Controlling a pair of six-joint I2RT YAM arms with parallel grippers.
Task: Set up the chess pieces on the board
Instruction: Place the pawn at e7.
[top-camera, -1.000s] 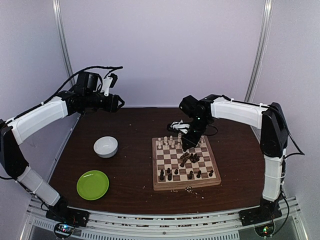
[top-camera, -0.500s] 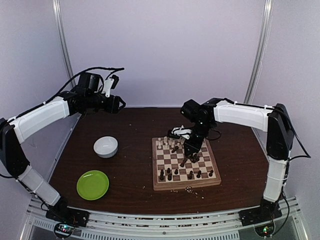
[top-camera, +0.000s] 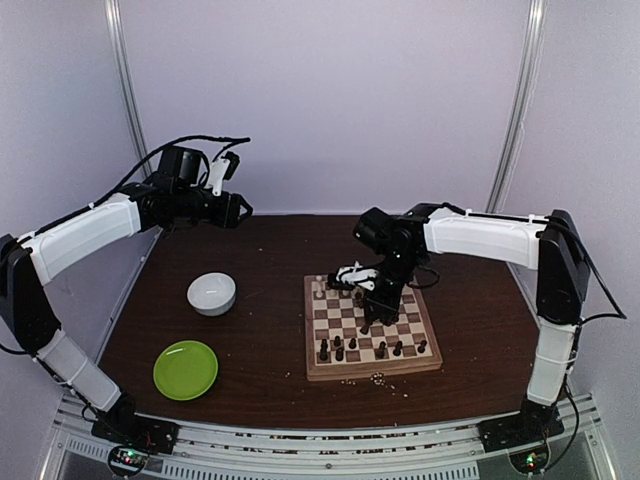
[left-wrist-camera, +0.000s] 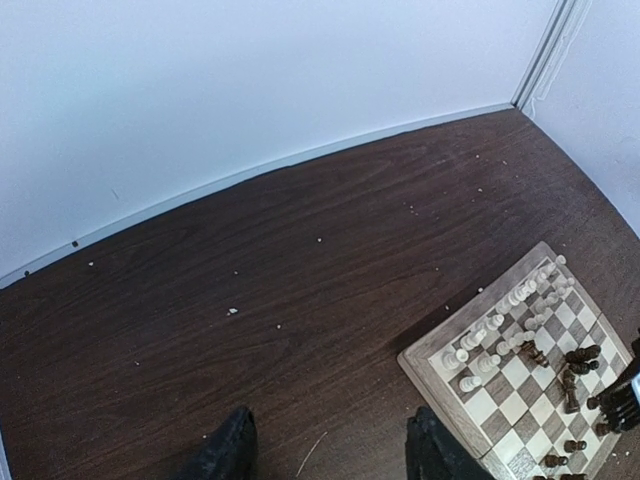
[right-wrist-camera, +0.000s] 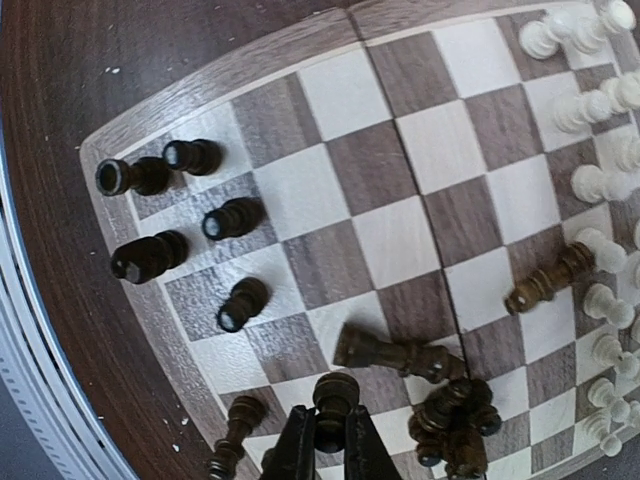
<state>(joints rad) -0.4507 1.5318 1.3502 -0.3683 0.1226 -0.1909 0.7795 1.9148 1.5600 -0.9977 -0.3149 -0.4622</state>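
The board (top-camera: 371, 371) lies right of the table's centre. Pale chess pieces (top-camera: 335, 285) stand along its far rows. A few dark ones (top-camera: 338, 350) stand on the near rows. My right gripper (top-camera: 369, 312) hangs over the board's middle, shut on a dark piece (right-wrist-camera: 336, 396) just above the squares. Beside that piece a dark one (right-wrist-camera: 395, 352) lies flat, and a heap of dark pieces (right-wrist-camera: 455, 415) lies to its right. Several dark pieces (right-wrist-camera: 230, 220) stand near the board's corner. My left gripper (top-camera: 240, 208) is raised at the back left, open and empty (left-wrist-camera: 330, 452).
A white bowl (top-camera: 212, 293) sits left of the board, and a green plate (top-camera: 185, 369) lies nearer the front left. Pale crumbs (top-camera: 380, 378) lie at the board's near edge, and more are scattered on the dark table (left-wrist-camera: 232, 311).
My right gripper has moved from the board's far rows toward its middle and a little left, still shut on the dark piece. The left arm has stayed still.
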